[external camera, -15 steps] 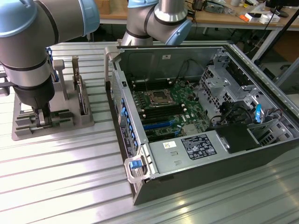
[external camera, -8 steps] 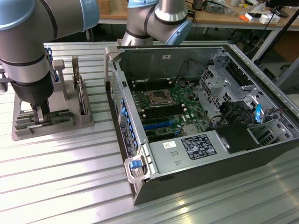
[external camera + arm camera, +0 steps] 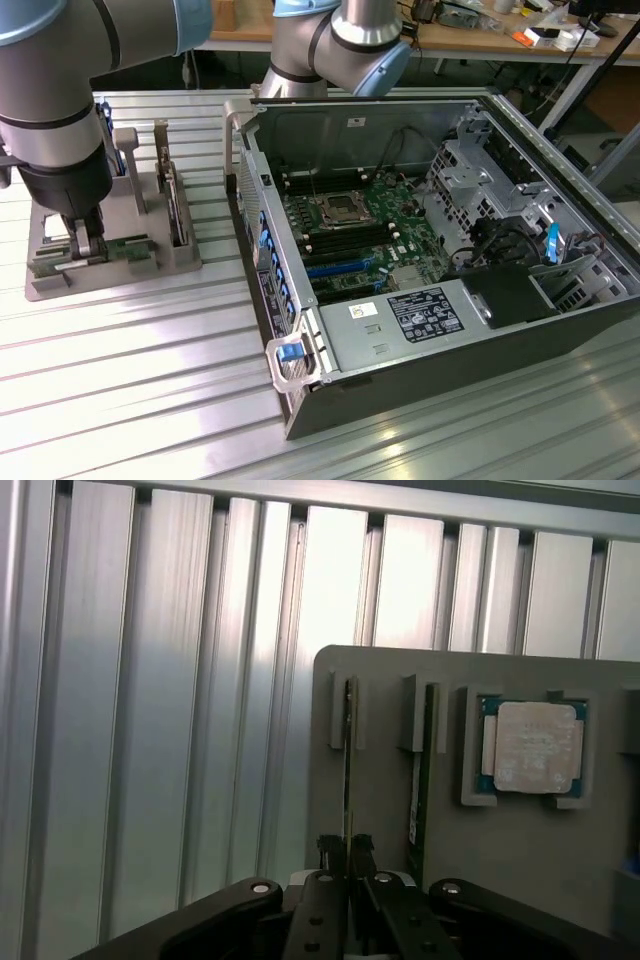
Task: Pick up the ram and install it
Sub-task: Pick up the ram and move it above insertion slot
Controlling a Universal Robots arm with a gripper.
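Gripper (image 3: 347, 848) clenched on the ram (image 3: 347, 770) — on edge in the tray (image 3: 385, 800); second stick (image 3: 428, 780) just beside.

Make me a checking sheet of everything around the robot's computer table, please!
Surface: ribbed metal table.
Job's things: ram standing on edge in grey holder; open computer case beside the holder.
Clutter: second green stick and silver processor chip in the same holder.
Hand: hand shut on the ram.
Cables: black cables inside the case.
Surroundings: cluttered bench behind.
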